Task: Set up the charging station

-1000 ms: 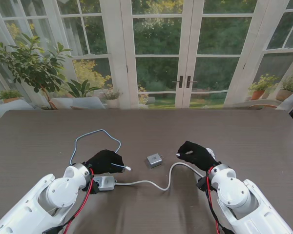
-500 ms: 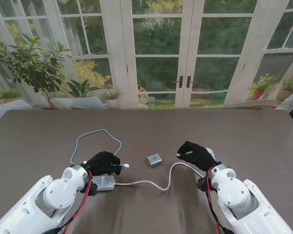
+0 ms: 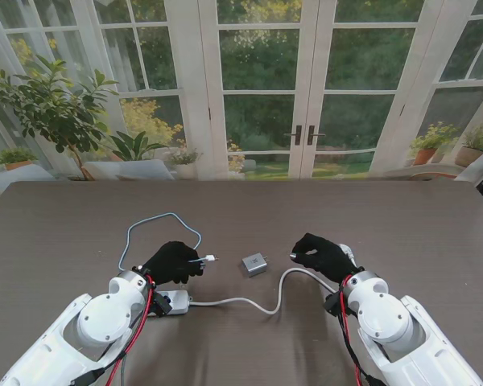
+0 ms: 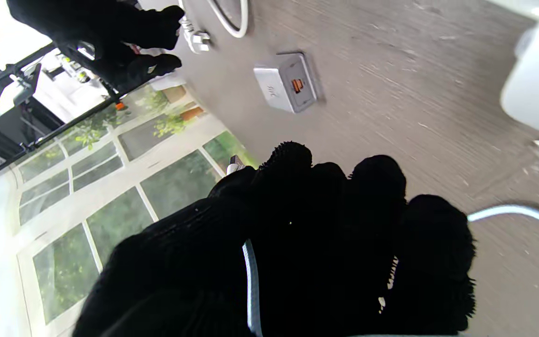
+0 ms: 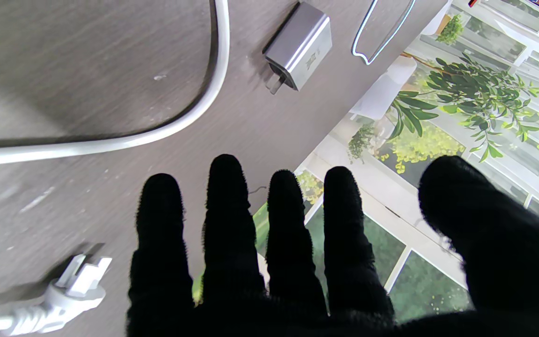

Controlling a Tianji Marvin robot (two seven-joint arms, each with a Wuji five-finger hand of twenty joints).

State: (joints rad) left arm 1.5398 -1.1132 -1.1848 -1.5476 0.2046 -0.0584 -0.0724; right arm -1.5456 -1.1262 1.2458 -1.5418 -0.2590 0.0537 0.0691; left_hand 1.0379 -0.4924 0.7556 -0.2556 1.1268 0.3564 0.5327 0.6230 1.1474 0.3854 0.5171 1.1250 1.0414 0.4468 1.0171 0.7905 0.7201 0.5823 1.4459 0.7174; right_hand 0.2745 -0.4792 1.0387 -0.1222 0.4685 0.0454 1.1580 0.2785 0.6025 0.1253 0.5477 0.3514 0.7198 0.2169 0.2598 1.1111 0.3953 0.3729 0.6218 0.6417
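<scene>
Charger (image 3: 254, 264) waits; our left hand (image 3: 173, 261), pinching the cable (image 3: 157, 221) plug, has lifted toward it. Right hand (image 3: 322, 255) hovers spread.

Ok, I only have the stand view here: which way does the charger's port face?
Observer: The left wrist view shows an orange port on the charger, on the face turned toward the left hand.
Operator: And its prongs?
Observer: The right wrist view shows them at the opposite end, toward the right hand.
Operator: Is that hand holding the white plug?
Observer: No; the plug lies on the table beside its spread fingers.
</scene>
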